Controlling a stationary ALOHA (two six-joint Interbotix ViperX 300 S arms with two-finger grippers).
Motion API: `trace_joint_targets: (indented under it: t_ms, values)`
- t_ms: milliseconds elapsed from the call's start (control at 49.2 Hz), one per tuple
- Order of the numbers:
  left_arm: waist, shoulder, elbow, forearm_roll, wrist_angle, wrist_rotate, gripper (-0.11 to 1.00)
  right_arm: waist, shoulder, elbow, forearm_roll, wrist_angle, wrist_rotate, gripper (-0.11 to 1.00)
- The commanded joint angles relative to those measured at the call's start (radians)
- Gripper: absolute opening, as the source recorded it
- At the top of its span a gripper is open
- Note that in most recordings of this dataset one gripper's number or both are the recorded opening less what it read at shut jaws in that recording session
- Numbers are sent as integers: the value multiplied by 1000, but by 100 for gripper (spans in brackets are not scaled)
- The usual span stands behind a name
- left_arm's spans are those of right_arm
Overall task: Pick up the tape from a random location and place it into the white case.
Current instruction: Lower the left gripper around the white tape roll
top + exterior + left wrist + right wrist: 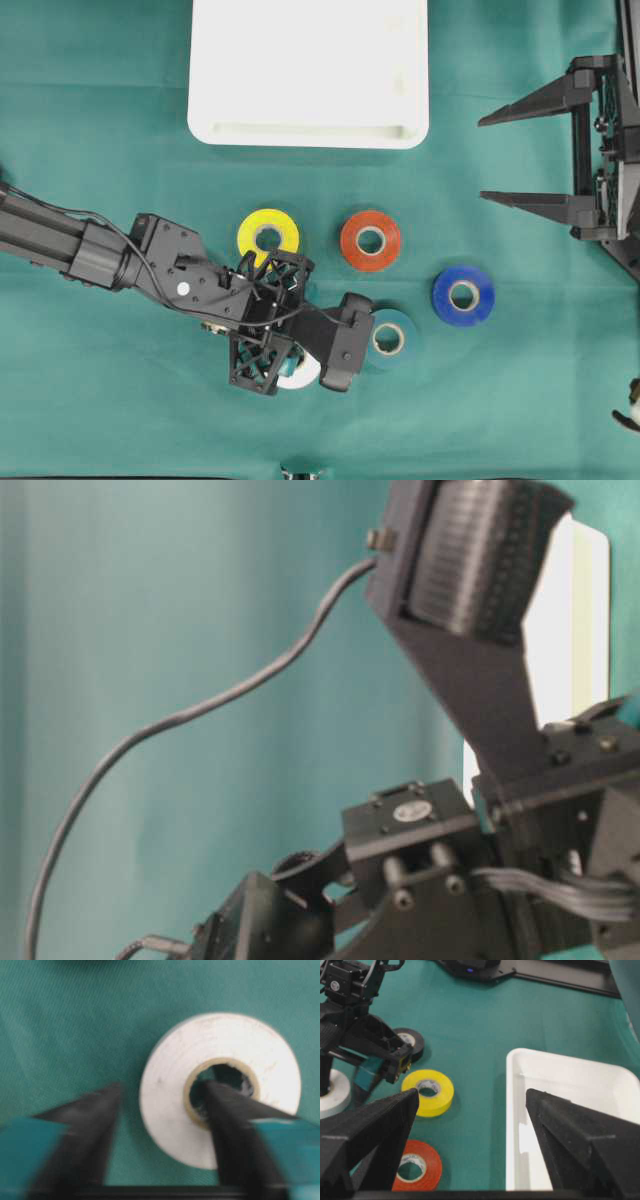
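White tape roll [220,1090] lies flat on green cloth, near-left of white case [308,70]. Left gripper [165,1110] straddles its wall, one finger in the core, jaws mid-close, not yet clamped. Seat fully b4 lifting. Right gripper [470,1110] wide open, idle.

I worked in a robot lab: a green cloth [120,400] covered the bench, and a second fixed arm [600,150] stood at three o'clock.
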Motion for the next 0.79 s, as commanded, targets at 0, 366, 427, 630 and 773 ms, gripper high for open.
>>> trace_joint_targets:
  t_ms: [0, 366, 427, 630, 773]
  values:
    - [-2, -17, -12, 3, 3, 3, 44, 2, 3, -18, -2, -3, -2, 91]
    - [-3, -17, -14, 3, 23, 3, 25, 2, 3, -20, 0, -5, 0, 91]
    - [-3, -15, -15, 3, 23, 3, 25, 2, 3, -20, 0, -3, 0, 91]
    - [-3, -15, -17, 2, 23, 0, 25, 2, 3, -18, 0, -3, 0, 91]
    - [-3, -21, -18, 0, 26, 0, 25, 2, 3, -20, 0, -3, 2, 91]
